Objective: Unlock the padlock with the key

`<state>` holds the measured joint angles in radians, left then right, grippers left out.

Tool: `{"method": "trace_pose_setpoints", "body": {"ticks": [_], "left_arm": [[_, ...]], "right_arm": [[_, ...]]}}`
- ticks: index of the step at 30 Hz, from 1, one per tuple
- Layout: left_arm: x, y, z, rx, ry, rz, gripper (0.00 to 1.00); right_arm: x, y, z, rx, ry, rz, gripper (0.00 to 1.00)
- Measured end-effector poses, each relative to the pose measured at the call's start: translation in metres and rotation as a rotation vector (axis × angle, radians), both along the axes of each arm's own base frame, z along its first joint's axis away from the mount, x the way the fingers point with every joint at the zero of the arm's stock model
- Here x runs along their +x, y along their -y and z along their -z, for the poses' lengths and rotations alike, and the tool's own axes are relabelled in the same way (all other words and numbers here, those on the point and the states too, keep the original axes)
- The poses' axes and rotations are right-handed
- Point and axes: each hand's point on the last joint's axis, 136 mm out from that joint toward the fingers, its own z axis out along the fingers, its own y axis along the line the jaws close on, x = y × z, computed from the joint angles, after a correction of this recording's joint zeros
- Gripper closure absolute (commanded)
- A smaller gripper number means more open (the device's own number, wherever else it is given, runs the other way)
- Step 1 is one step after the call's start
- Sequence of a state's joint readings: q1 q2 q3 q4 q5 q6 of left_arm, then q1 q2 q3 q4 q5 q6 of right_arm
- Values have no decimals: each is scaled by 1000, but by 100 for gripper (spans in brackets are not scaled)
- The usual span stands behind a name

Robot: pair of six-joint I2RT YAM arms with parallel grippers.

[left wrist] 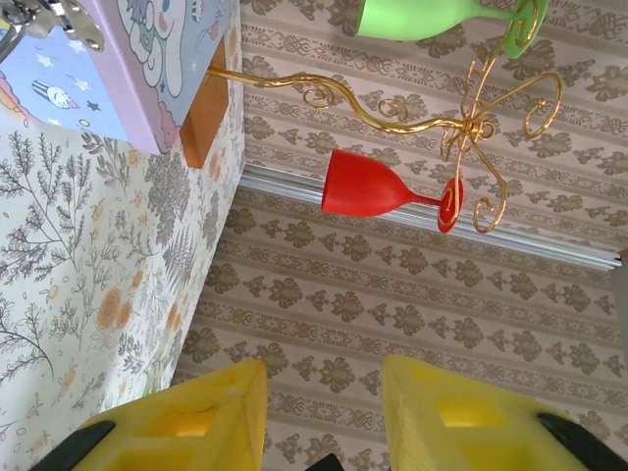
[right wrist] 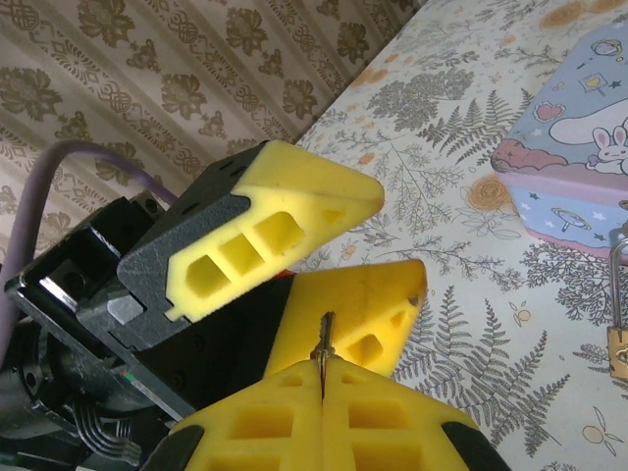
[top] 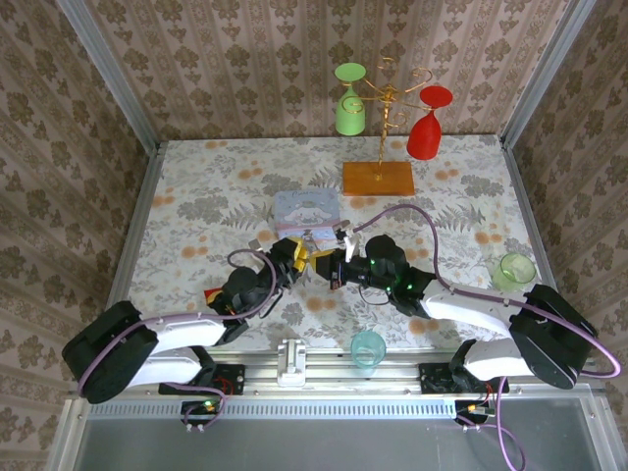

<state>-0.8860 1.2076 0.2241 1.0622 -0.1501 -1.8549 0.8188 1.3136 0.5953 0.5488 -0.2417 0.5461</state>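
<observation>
One brass padlock (right wrist: 618, 351), right edge of frame: light, rigid, slippery, I judge; I'd pinch its body. Right gripper (right wrist: 322, 378) clamps key (right wrist: 323, 339); left gripper (left wrist: 322, 392) fingers apart.

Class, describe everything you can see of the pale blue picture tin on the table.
The pale blue, rectangular tin looks like printed metal, with lilac sides, rounded corners and cartoon pictures: a white rabbit, clouds, stars. Its lid looks shut. It lies flat on the floral tablecloth, mid-table, nearer than the wooden base of the glass stand. The tiny brass padlock sits at its near side; whether they touch is unclear.
</observation>
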Motion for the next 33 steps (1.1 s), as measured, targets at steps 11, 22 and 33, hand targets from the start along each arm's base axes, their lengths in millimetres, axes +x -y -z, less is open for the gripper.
{"method": "trace_pose_setpoints", "body": {"ticks": [11,22,33], "left_arm": [[-1,-4,7,57,-10,21,81],[-4,-2,15,92,-23,48,92],[-2,-3,18,111,-16,49,100]], "right_arm": [[0,0,0,0,0,0,100],[0,0,1,-1,-1,0,100],[-1,-1,7,-18,-13,-3,48]]}}
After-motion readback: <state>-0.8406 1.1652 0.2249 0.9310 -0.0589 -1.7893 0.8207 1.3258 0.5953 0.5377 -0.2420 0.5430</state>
